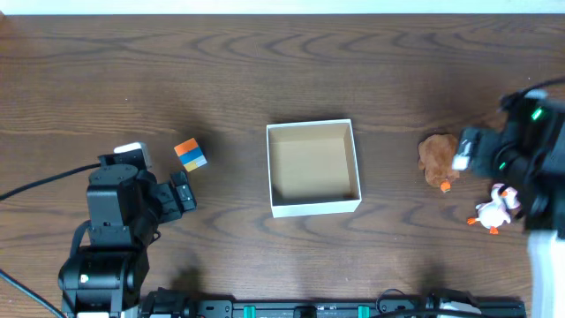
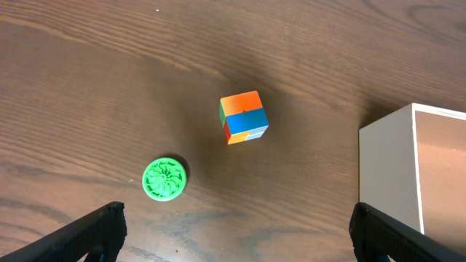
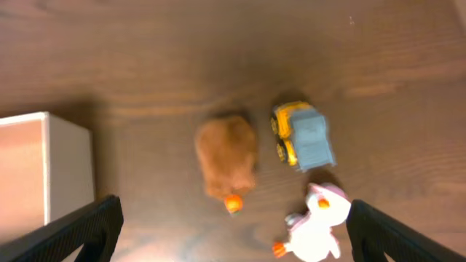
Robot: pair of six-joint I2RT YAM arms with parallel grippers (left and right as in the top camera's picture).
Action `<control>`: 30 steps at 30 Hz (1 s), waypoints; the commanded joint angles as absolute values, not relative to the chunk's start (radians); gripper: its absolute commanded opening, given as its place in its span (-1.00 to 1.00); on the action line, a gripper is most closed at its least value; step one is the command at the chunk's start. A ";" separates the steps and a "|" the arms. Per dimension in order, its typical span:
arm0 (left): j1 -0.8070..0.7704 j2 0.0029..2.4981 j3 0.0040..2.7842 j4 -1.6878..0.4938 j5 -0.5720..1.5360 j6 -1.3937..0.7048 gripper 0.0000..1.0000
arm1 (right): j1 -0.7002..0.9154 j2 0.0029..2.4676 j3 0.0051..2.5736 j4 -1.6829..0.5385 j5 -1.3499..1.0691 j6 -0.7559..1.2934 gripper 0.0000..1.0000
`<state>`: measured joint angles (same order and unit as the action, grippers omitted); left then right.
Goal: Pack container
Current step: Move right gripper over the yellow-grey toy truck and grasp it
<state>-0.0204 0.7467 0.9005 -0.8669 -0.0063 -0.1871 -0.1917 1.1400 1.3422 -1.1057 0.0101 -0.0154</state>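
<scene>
Left jaws spread wide, nothing held, above cube [image 2: 243, 118] and green disc [image 2: 164, 178]; right jaws equally wide, empty, above plush [image 3: 226, 156], truck [image 3: 303, 135], duck [image 3: 314, 225]; box [image 1: 316, 208] set centrally on surface [image 1: 265, 71], between both groups

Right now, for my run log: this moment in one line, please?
container empty | left gripper open near cube | right gripper open near brown toy
</scene>
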 commanded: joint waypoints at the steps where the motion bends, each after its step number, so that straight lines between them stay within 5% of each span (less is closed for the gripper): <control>1: -0.015 0.751 0.929 -0.875 -0.007 -0.198 0.96 | -0.300 1.268 1.487 -1.197 -0.095 -0.104 0.98; 9: -0.015 0.751 0.929 -0.874 -0.007 -0.197 0.96 | -0.463 1.518 1.592 -1.315 -0.154 -0.278 0.98; 30: -0.015 0.752 0.929 -0.874 -0.007 -0.197 0.96 | -0.463 1.874 1.591 -1.065 -0.016 -0.476 0.98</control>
<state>-0.0204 0.7509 0.9039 -0.8719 -0.0063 -0.1871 -0.4606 1.8282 1.5719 -1.0710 -0.0250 -0.4538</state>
